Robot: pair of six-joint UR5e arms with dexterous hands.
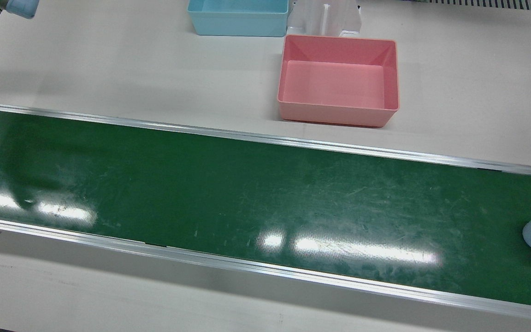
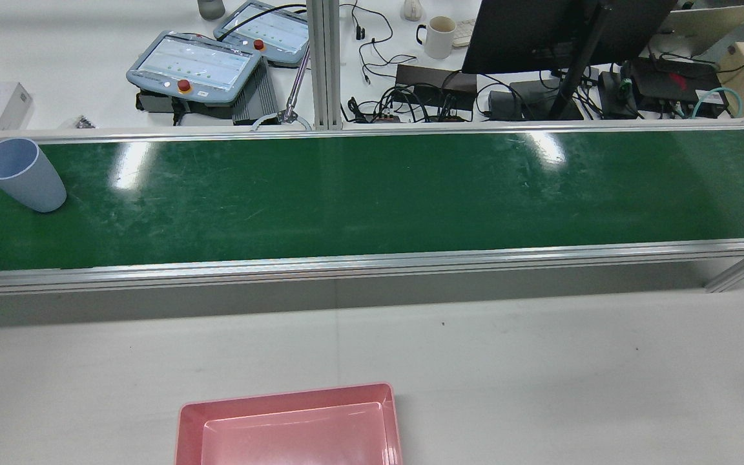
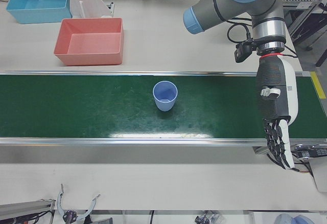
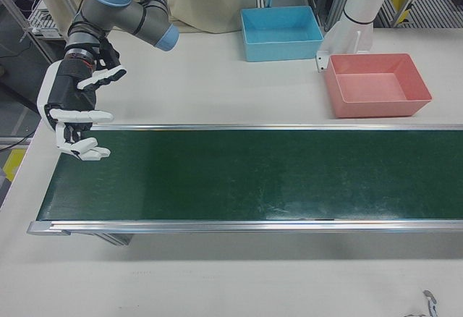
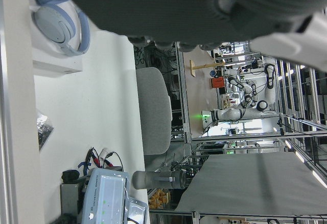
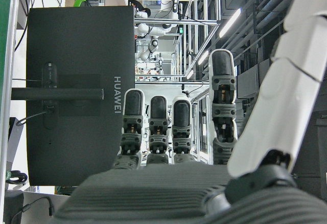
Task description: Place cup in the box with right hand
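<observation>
The cup (image 3: 165, 95) stands upright on the green belt (image 3: 102, 106) on the left arm's half, well apart from the pink box (image 3: 91, 41), while the right hand (image 4: 76, 114) and left hand (image 3: 276, 115) both hang empty, fingers spread.

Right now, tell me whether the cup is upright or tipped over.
Upright. The cup stands on its base on the green belt with its open mouth facing up; the rear view shows the same.

belt (image 3: 102, 111): green, glossy, scuffed
belt rails (image 1: 265, 137): brushed metal
cup (image 3: 165, 95): matt blue plastic
box (image 1: 339, 80): smooth pink plastic
table (image 1: 109, 64): matt white
</observation>
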